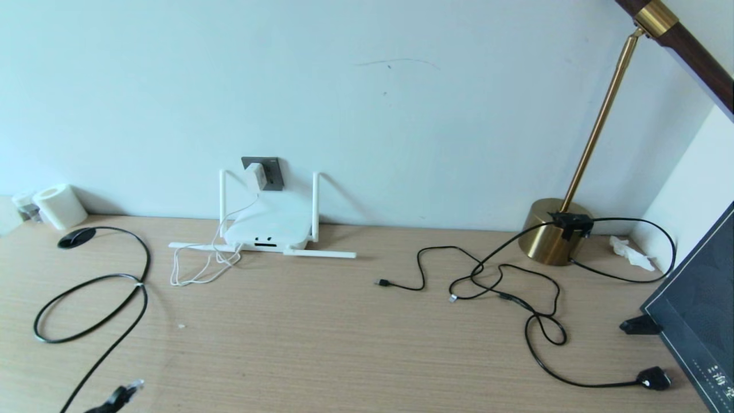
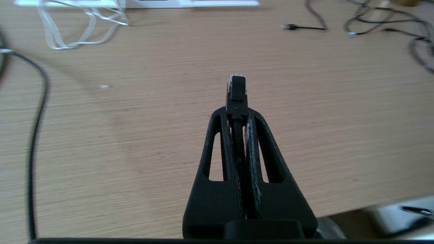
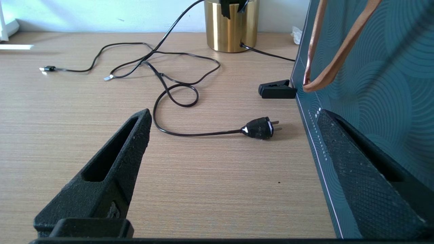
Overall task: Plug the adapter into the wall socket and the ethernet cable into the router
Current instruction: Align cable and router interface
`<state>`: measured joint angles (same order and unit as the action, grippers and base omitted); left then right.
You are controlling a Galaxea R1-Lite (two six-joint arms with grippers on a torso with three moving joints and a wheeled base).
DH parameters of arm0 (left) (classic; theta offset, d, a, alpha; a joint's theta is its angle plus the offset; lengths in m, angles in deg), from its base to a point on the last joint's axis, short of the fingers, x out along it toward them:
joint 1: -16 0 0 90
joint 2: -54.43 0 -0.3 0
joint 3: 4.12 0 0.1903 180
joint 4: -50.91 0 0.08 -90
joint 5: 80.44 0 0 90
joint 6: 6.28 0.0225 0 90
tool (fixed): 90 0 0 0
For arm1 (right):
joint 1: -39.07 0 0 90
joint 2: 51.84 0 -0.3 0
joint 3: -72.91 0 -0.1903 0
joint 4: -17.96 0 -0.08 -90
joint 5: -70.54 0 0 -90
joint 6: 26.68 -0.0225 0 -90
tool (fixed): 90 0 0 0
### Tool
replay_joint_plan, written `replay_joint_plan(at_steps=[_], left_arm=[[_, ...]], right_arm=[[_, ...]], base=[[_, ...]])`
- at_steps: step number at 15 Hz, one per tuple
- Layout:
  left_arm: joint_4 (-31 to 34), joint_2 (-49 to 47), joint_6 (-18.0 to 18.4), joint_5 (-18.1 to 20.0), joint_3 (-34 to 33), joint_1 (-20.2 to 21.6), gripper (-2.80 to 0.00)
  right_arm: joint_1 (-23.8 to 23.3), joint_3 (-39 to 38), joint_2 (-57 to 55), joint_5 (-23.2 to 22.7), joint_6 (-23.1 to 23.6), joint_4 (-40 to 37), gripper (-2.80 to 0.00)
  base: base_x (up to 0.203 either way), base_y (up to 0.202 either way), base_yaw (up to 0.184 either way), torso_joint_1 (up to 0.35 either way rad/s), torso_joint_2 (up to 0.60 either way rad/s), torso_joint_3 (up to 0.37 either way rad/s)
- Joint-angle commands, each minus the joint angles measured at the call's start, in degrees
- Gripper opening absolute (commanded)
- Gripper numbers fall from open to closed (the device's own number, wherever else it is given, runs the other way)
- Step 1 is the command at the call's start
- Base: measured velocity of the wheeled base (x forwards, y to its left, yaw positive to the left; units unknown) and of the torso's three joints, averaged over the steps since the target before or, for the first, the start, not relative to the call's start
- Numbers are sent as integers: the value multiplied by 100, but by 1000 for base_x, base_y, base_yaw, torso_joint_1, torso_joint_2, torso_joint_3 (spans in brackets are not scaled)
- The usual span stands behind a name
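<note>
The white adapter (image 1: 257, 175) sits in the dark grey wall socket (image 1: 272, 172), and its thin white cord (image 1: 198, 269) hangs down to the desk. Below it lies the white router (image 1: 266, 230) with its antennas spread out. The black ethernet cable (image 1: 86, 304) loops over the left of the desk. Its clear-tipped connector (image 2: 236, 88) sticks out past the tips of my left gripper (image 2: 237, 113), which is shut on the cable just behind it, above the desk's near left. In the head view the connector (image 1: 133, 386) shows at the bottom edge. My right gripper (image 3: 234, 115) is open and empty at the right.
A brass lamp base (image 1: 553, 232) stands at the back right with thin black cables (image 1: 516, 287) tangled before it. Their ends are a USB plug (image 1: 381, 283) and a two-pin plug (image 3: 259, 128). A dark patterned bag (image 1: 699, 304) stands at the right edge. A white roll (image 1: 60, 206) sits far left.
</note>
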<state>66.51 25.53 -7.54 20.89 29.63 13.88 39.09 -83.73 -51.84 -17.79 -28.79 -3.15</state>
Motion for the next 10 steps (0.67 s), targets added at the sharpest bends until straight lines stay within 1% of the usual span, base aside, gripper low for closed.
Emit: replay_joint_plan(at_steps=[1, 3, 5, 7, 10], left_arm=[[-9, -394, -148, 160, 176, -24, -280], [-27, -936, -221, 184, 393, -25, -280], [-207, -1643, -419, 188, 670, -23, -280], [-661, -2283, -559, 186, 772, -8, -280], [-1459, -3056, -588, 185, 810, -7, -280]], right_arm=[[6, -62, -8, 0, 0, 3, 0], [6, -62, -1, 0, 0, 3, 0], [6, -62, -1, 0, 0, 3, 0], [6, -62, 0, 0, 0, -4, 0], [6, -62, 0, 0, -9, -6, 0]], base=[[0, 0, 0, 0, 0, 0], [0, 0, 0, 0, 0, 0], [0, 0, 0, 0, 0, 0], [0, 0, 0, 0, 0, 0], [0, 0, 0, 0, 0, 0]])
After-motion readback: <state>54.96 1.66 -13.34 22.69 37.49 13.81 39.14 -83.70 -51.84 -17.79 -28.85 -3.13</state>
